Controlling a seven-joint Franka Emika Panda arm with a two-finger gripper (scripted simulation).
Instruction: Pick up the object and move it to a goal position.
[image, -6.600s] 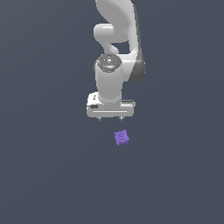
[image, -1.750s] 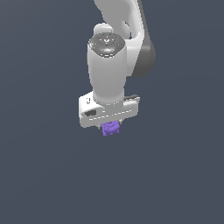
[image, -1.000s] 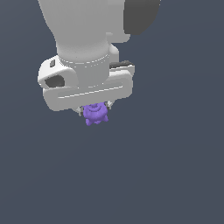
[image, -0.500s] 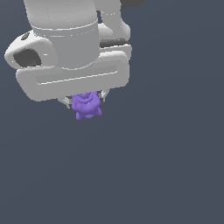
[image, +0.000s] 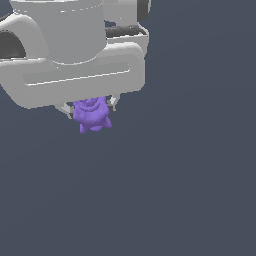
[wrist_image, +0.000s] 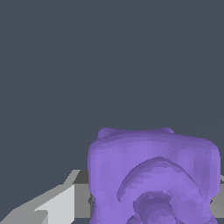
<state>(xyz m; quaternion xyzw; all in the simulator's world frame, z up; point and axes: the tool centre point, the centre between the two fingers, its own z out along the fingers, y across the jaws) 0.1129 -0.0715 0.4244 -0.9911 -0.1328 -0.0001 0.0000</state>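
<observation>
The white robot claw (image: 91, 107) grips the small purple lumpy figurine (image: 91, 114) between its two short fingers. The figurine hangs directly beneath the claw's broad white body, nubs pointing downward, no goal marker visible.

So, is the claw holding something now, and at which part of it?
Yes. The claw holds the purple figurine by its upper part, one finger on each side; its lower body with the nubs hangs free below.

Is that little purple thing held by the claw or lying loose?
Held. The purple figurine sits between the gripper fingers under the white hand.
</observation>
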